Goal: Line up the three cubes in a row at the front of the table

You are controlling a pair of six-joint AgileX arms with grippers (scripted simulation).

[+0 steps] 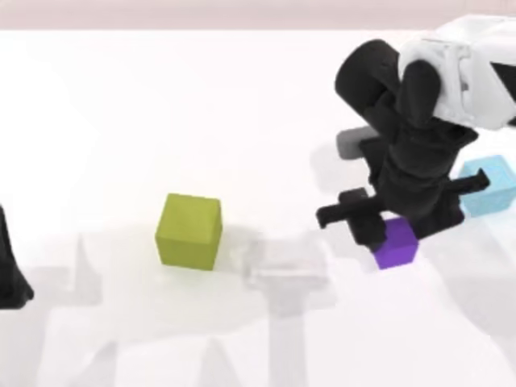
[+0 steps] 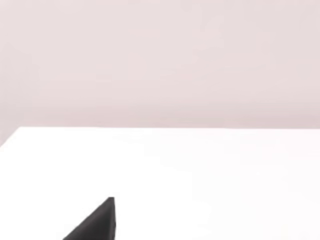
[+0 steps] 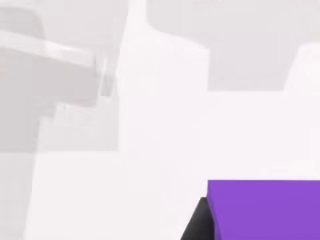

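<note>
The small purple cube (image 1: 397,244) lies right of centre, and my right gripper (image 1: 385,232) comes down on it from above, shut on it. In the right wrist view one dark finger (image 3: 197,225) presses against the side of the purple cube (image 3: 265,210); the other finger is out of frame. Just right of that arm the light-blue cube (image 1: 488,185) stands partly hidden. Left of centre on the white table (image 1: 121,97) rests the large olive-green cube (image 1: 189,231), alone. My left gripper (image 1: 10,274) is parked at the far left edge, open, with one finger (image 2: 97,222) over bare table.
The right arm's bulky black and white body (image 1: 435,89) hangs over the back right of the table. A pale pinkish strip (image 1: 242,14) runs along the far edge. Faint grey shadows cross the surface between the olive-green and purple cubes.
</note>
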